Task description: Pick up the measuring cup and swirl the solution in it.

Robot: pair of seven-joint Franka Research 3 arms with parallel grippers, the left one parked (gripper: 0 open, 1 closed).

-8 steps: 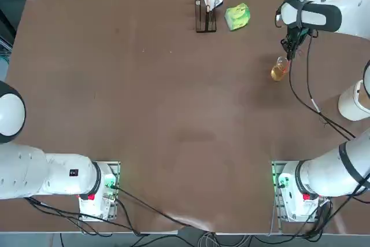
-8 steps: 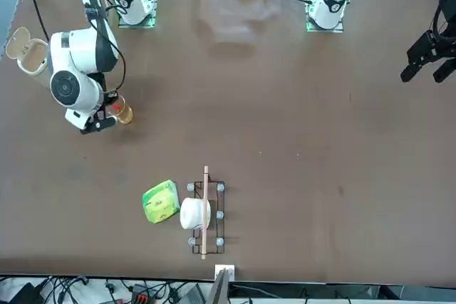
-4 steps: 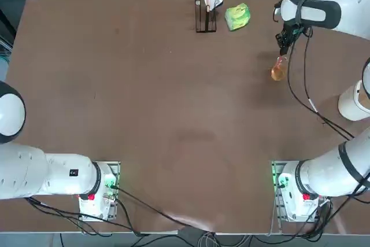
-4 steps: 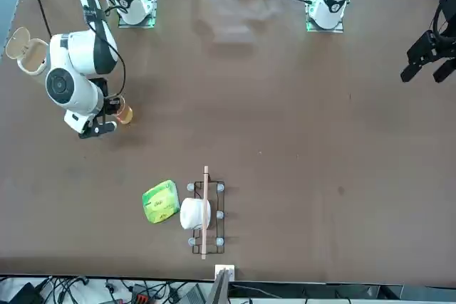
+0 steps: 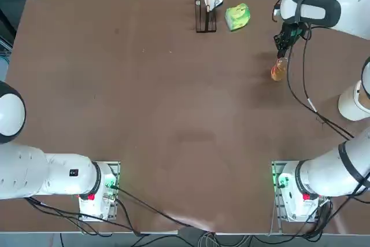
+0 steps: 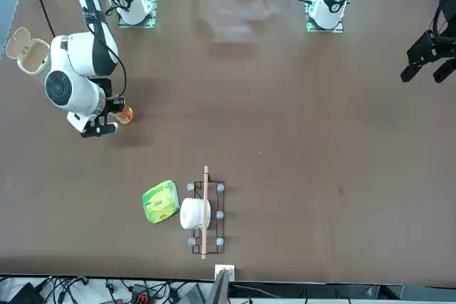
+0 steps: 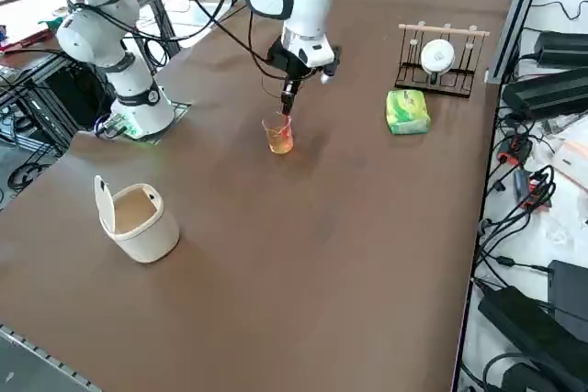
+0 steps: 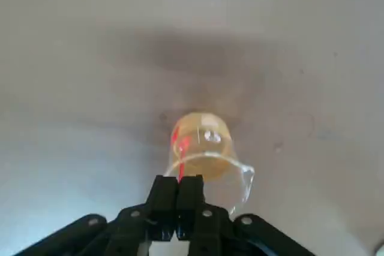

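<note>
The right gripper [image 8: 178,187] pinches a thin red stick in the measuring cup [image 8: 204,148], fingers [image 8: 165,193] pressed together. The cup stands below them on open bench [image 5: 144,96], solution [image 7: 280,141] inside.

Orange solution [image 7: 280,141], brown table [image 5: 144,102], green-yellow lump [image 5: 237,16].

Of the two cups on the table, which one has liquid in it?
The small clear measuring cup, with a red stick in it held by the right pincer, holds orange liquid. The larger white cup with the flip lid looks empty.
</note>
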